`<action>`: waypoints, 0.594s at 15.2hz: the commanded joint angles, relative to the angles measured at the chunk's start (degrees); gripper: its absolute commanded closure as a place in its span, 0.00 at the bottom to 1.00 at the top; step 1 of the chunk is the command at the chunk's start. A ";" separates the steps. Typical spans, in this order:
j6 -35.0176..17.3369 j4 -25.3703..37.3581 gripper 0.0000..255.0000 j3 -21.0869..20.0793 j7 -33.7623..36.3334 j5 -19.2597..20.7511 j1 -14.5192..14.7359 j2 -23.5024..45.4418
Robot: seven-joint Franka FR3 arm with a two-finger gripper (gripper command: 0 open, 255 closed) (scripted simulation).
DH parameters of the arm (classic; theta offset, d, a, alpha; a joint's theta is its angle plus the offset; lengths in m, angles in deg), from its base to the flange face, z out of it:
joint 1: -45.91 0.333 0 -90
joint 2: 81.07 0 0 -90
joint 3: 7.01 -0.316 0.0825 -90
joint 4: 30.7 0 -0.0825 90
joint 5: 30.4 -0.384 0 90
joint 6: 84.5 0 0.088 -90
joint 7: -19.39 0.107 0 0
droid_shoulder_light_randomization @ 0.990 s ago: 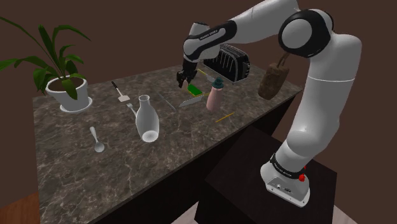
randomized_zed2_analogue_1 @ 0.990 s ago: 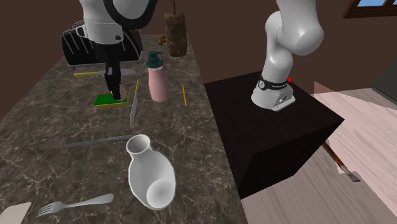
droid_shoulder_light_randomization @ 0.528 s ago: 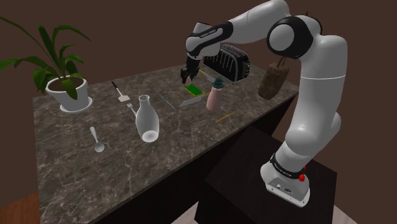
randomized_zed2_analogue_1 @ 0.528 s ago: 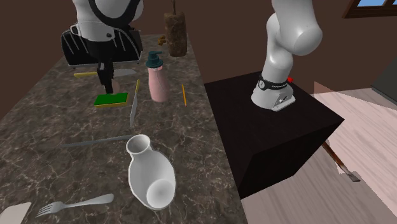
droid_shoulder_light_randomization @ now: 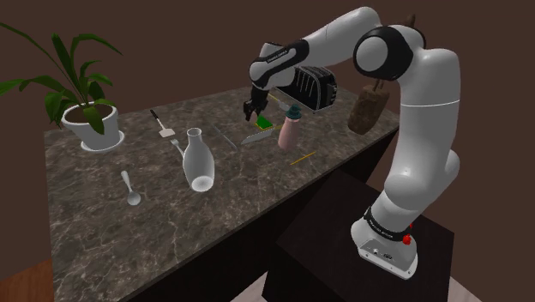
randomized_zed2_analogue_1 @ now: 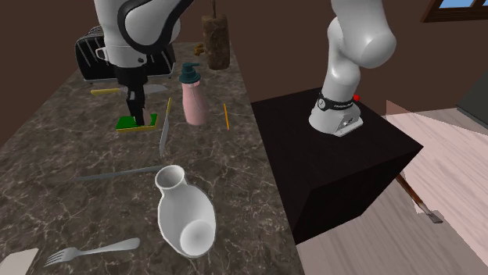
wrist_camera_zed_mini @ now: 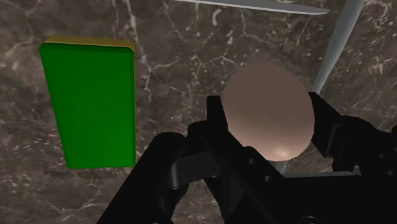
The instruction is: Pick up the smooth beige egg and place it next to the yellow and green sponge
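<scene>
A smooth beige egg [wrist_camera_zed_mini: 270, 111] sits clasped between the two black fingers of my gripper [wrist_camera_zed_mini: 270, 116]. The sponge [wrist_camera_zed_mini: 89, 102], green on top with a yellow edge, lies flat on the dark marble counter [wrist_camera_zed_mini: 172, 38] just beside the gripper. In the shoulder view the gripper [droid_shoulder_light_randomization: 249, 111] hangs low over the counter at the far side, right by the sponge [droid_shoulder_light_randomization: 265, 123]. In the second exterior view the gripper [randomized_zed2_analogue_1: 134, 114] points down in front of the sponge [randomized_zed2_analogue_1: 151, 120] and covers part of it.
A pink pump bottle [droid_shoulder_light_randomization: 289, 129] stands close to the sponge, with a black toaster [droid_shoulder_light_randomization: 313, 86] behind. A knife [randomized_zed2_analogue_1: 164, 134] and a yellow pencil [droid_shoulder_light_randomization: 302, 158] lie nearby. A white vase [droid_shoulder_light_randomization: 197, 159], a spoon [droid_shoulder_light_randomization: 130, 189] and a potted plant [droid_shoulder_light_randomization: 86, 111] stand further along the counter.
The gripper rose slightly half a second ago and has come back down beside the sponge, still holding the egg. The arm's elbow has swung a little to the shoulder view's left.
</scene>
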 commanded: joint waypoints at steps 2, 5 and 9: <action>-1.55 -0.04 1.00 -0.05 -0.30 -0.11 0.00 1.50; -3.26 -0.38 1.00 -0.12 -0.63 -0.26 -0.01 2.89; -5.47 -0.64 1.00 -0.22 -1.07 -0.45 -0.03 4.85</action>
